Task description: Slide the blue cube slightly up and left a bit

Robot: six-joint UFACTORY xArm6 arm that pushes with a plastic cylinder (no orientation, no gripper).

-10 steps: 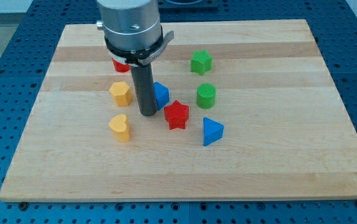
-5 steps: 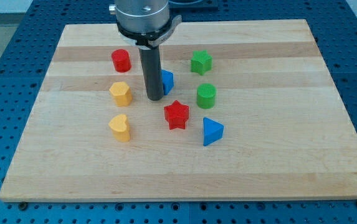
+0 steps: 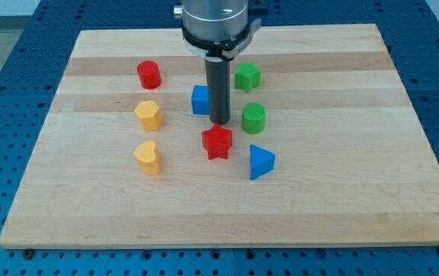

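In the camera view we see our dark rod coming down from the view's top, and my tip (image 3: 219, 122) rests on the counter (image 3: 342, 192) just at the lower right corner of the blue cube (image 3: 200, 100), touching or all but touching it; we cannot tell which. We carry no claw at all, only this rod, so nothing is grasped. The blue cube sits a little above the middle of the counter, partly hidden on its right side by the rod. Around it: the red star (image 3: 217, 141) lies just below my tip, the green cylinder (image 3: 253, 118) stands near the tip on the view's right, and the green star-like block (image 3: 247, 77) sits up and to the right, just beside the rod. The blue triangular block (image 3: 260, 162) lies lower right, apart from the rest. On the view's left of the cube we find the orange hexagonal block (image 3: 149, 115) level with its lower edge, the red cylinder (image 3: 149, 74) higher up, and the orange heart-shaped block (image 3: 148, 157) lower down. Between the cube and these left-hand blocks there is bare wood, and bare wood also runs from the cube toward the counter's top edge. The counter's right and bottom parts carry nothing, and a blue perforated surface (image 3: 4, 84) surrounds it.
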